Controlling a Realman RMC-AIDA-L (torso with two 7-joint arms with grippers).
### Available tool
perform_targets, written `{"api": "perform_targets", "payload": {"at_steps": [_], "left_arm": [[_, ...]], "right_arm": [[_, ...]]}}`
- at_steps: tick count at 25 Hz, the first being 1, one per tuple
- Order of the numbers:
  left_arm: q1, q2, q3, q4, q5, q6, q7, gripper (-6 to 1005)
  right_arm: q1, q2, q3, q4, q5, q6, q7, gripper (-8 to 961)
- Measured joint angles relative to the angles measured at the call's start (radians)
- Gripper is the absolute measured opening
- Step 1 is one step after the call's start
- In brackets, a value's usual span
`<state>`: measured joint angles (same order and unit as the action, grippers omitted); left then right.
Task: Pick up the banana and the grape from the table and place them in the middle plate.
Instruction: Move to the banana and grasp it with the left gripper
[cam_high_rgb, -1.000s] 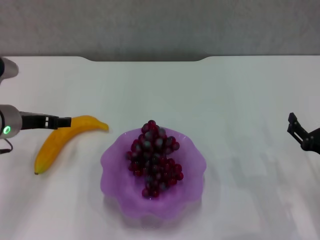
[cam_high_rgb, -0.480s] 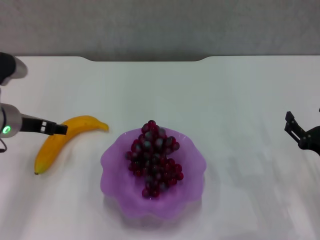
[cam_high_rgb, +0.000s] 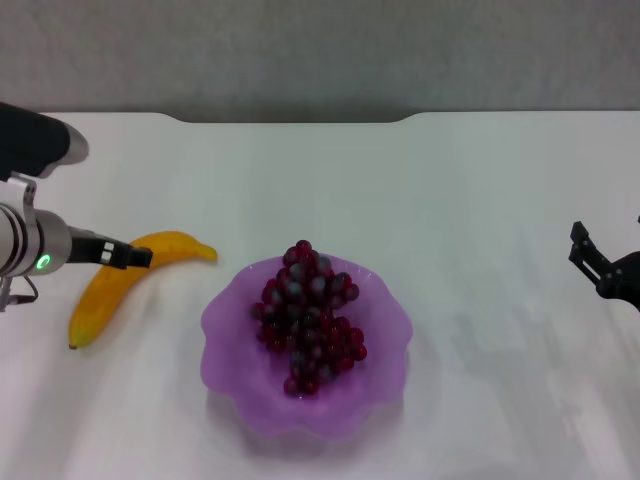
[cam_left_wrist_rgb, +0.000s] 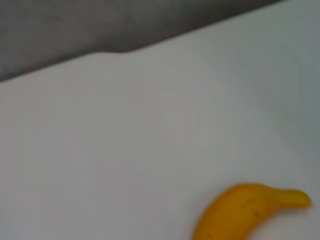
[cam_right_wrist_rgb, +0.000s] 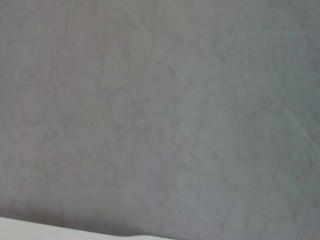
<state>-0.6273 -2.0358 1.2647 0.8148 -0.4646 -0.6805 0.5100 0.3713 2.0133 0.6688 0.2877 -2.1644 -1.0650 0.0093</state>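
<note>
Head view: the bunch of grapes (cam_high_rgb: 308, 320) lies inside the middle plate (cam_high_rgb: 229, 325), a translucent light purple dish with a scalloped rim, set on the white table (cam_high_rgb: 450, 200) near its front edge. The bunch runs roughly front to back across the centre of the dish, with dark red-purple berries piled toward the far side.

The banana (cam_high_rgb: 120, 283) lies flat on the table to the left of the plate, apart from it. Its stem end points toward the plate's far-left rim and its other end toward the front-left.

The left gripper (cam_high_rgb: 128, 256) reaches in from the left edge, its dark tip over the middle of the banana's upper curve. It cannot be told from this angle whether its fingers are spread or closed, or whether they touch the fruit. The left wrist view shows only the banana's stem end (cam_left_wrist_rgb: 250, 210) against bare table and the table's notched far edge.

The right gripper (cam_high_rgb: 597, 262) sits at the far right edge of the table, well apart from the plate, holding nothing; its fingers are open. The right wrist view shows only a grey surface and a strip of the white table's edge.
</note>
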Motion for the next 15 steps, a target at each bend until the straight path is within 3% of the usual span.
{"api": "perform_targets", "payload": {"at_steps": [15], "left_arm": [[-0.032, 0.007, -0.04, -0.089, 0.001, 0.052, 0.004, 884]], "right_arm": [[0.005, 0.001, -0.011, 0.004, 0.0, -0.006, -0.002, 892]]}}
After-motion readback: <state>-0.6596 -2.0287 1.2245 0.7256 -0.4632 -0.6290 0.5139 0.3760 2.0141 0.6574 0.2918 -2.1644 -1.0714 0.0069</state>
